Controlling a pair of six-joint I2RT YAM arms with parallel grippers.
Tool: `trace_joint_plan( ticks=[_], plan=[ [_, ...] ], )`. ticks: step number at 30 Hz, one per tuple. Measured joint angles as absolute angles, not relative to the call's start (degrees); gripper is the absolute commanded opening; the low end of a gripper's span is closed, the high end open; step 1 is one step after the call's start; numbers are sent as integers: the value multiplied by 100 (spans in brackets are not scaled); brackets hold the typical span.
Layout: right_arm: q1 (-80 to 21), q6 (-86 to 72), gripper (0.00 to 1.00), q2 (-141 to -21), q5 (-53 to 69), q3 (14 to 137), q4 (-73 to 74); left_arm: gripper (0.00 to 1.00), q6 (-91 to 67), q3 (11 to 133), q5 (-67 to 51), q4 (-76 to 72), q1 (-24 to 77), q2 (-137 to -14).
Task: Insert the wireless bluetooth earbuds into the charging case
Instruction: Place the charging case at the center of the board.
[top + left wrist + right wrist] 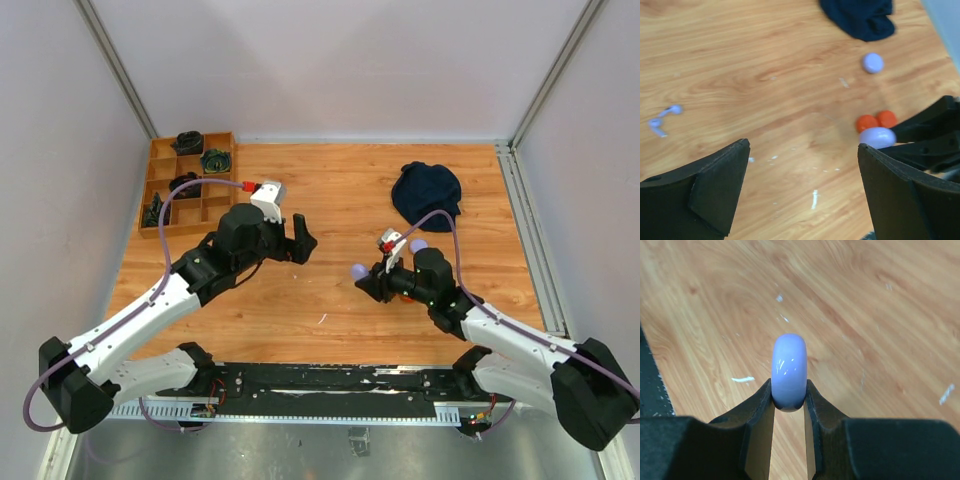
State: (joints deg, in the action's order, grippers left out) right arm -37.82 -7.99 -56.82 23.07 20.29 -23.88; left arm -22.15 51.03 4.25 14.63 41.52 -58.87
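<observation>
Lilac earbuds [662,117] lie clear ahead of parted left claw [802,147]; right claw [789,390] clamps lilac puck [789,360].

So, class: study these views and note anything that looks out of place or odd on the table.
Two tiny earbuds lie loose on the table, well apart from the lilac puck pinched edge-on in the right hand. A dark cloth sits crumpled at the far side. Nothing looks spilled or broken.

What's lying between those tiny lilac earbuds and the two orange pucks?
Only bare table between earbuds and pucks, shown in the left wrist view.
</observation>
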Motion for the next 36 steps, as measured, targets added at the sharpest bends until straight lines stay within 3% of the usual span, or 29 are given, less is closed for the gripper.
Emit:
trace_joint_plan(
  ticks=[11,19,36],
  plan=[
    [-3430,-1229,11,-6742,1817,2510,-1000,95,-1118,5118,2252,1839,4040,-5876],
    [-3404,-1525,16,-7491,1798,2779,-626,96,-921,4591,2554,1719,3791,-5760],
    [-3404,-1824,41,-7703,1752,3181,99,96,-875,4493,2906,1645,3719,-5498]
  ],
)
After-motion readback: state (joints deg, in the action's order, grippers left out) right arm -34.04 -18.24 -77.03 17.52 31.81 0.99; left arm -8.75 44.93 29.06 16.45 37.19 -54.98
